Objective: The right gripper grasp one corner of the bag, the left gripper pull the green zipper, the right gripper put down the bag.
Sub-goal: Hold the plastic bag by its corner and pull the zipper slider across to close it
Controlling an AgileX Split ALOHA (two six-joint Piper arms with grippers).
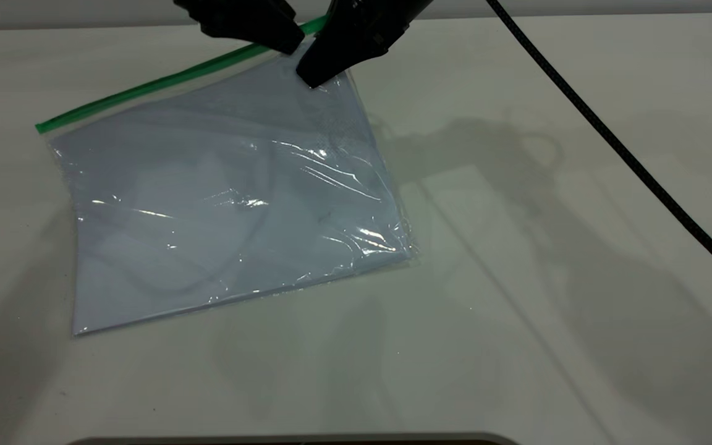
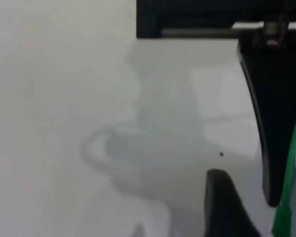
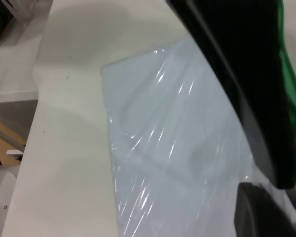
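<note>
The bag (image 1: 220, 204) is held up by its far edge over the left half of the table (image 1: 547, 278), skewed, its near-left corner toward the table's front edge and its far-right corner up by the back edge. It is clear plastic over pale bluish sheets, with glare streaks across the middle. The zipper (image 1: 164, 83) runs as a green strip along the bag's far long edge, from the far-left corner rising toward the back edge, where it passes under the two grippers. The left gripper (image 1: 282, 40) sits at the back edge over the right end of the zipper; in its wrist view a black finger (image 2: 276, 123) lies just beside the green strip, but whether its jaws are apart or pinched on the strip cannot be told. Just right of it, the right gripper (image 1: 316, 74) points down at the bag's far-right corner, tip touching the plastic; it clamps the corner. A black cable (image 1: 628, 154) crosses above the table's right side.
</note>
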